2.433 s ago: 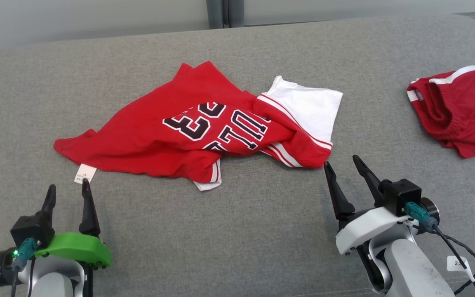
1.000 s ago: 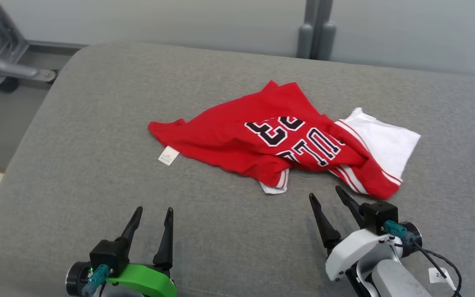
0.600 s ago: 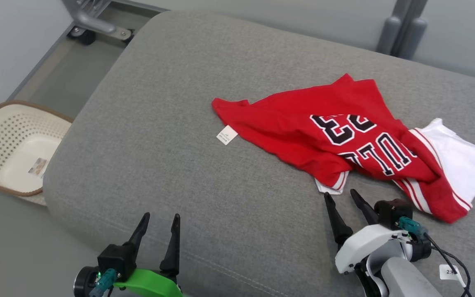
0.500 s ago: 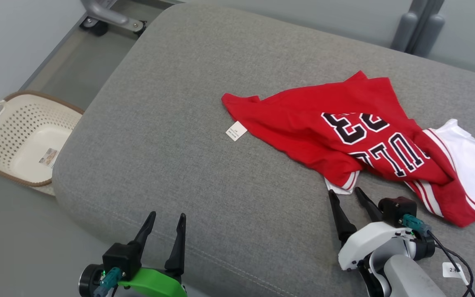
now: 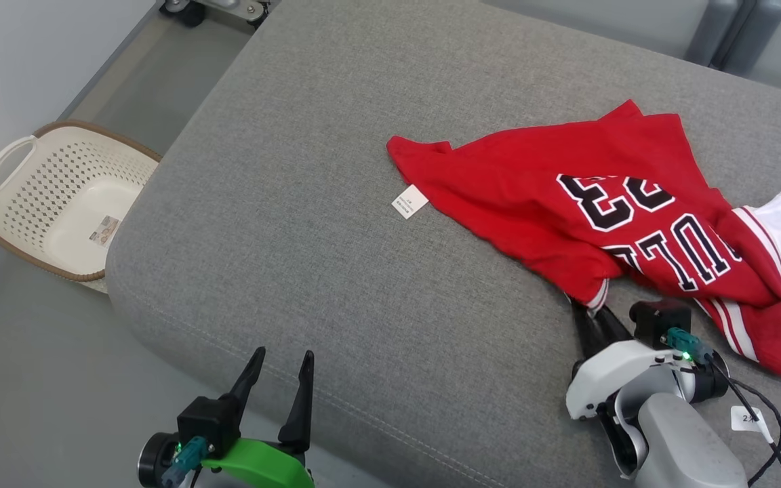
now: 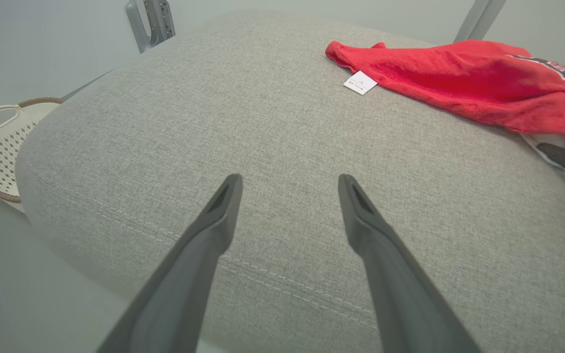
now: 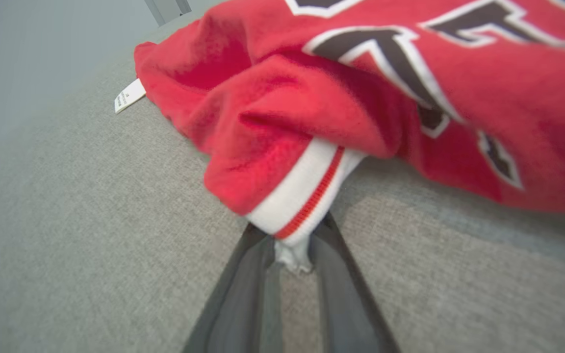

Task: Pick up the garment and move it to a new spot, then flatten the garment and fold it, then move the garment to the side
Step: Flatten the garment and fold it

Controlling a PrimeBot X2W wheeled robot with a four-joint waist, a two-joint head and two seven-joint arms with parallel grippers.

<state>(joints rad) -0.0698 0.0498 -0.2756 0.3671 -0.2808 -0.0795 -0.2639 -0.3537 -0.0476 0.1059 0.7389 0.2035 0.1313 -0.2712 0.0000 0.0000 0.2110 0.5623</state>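
Observation:
A red garment (image 5: 567, 203) with black-and-white lettering and white parts lies crumpled on the grey cushion (image 5: 336, 224), right of centre. Its white tag (image 5: 409, 202) sticks out at the left edge. My right gripper (image 5: 590, 313) is shut on the garment's white striped cuff (image 7: 302, 196), the cloth pinched between the fingertips (image 7: 292, 245). My left gripper (image 5: 282, 369) stands open over the cushion's near left edge, well apart from the garment (image 6: 459, 83), with nothing between its fingers (image 6: 223, 211).
A cream perforated laundry basket (image 5: 58, 196) sits on the floor left of the cushion. A metal frame leg with a wheel (image 5: 214, 8) stands at the far left. The cushion's left half is bare.
The camera has swung left, bringing the basket and floor into view. My right gripper moved forward to the cuff and shut on it. My left gripper stays open.

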